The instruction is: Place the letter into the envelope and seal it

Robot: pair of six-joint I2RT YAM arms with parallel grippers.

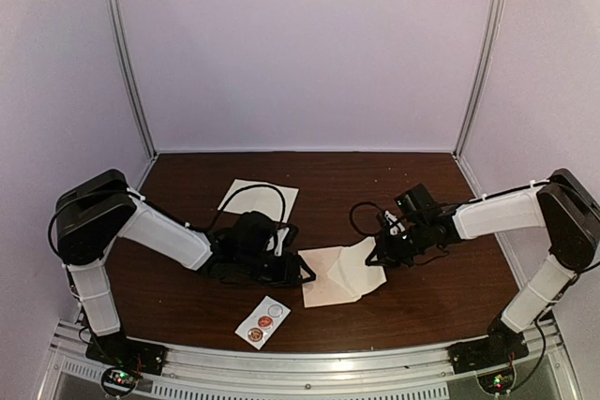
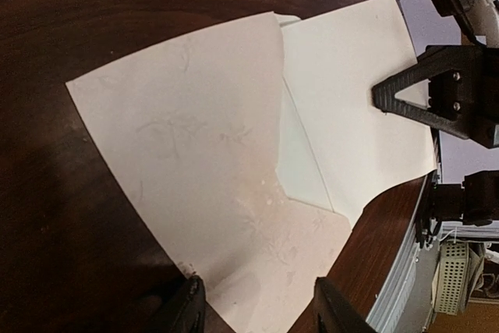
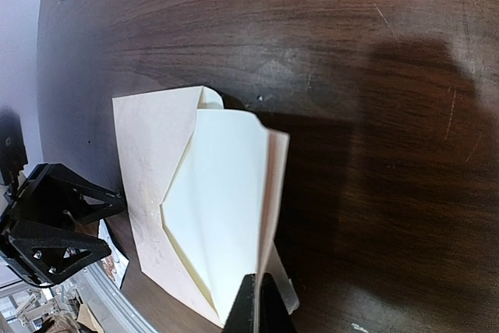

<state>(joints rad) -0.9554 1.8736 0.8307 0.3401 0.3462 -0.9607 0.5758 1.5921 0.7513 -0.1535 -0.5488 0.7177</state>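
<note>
The pinkish-cream envelope (image 1: 328, 288) lies flat on the dark wooden table, its pointed flap (image 1: 361, 255) lifted toward the right. My right gripper (image 3: 261, 306) is shut on the flap's (image 3: 226, 200) edge and holds it up off the body (image 3: 148, 161). My left gripper (image 2: 257, 311) is open, its two fingers (image 2: 183, 309) set apart on either side of the envelope's (image 2: 187, 138) near corner. A paler surface (image 2: 300, 165) shows in the envelope's mouth; I cannot tell whether it is the letter.
A flat cream sheet (image 1: 258, 200) lies behind the left arm, partly under its cable. A small white sticker strip (image 1: 263, 322) with round stickers lies near the front edge. The metal rail (image 1: 309, 362) runs along the front, and the walls stand close on three sides.
</note>
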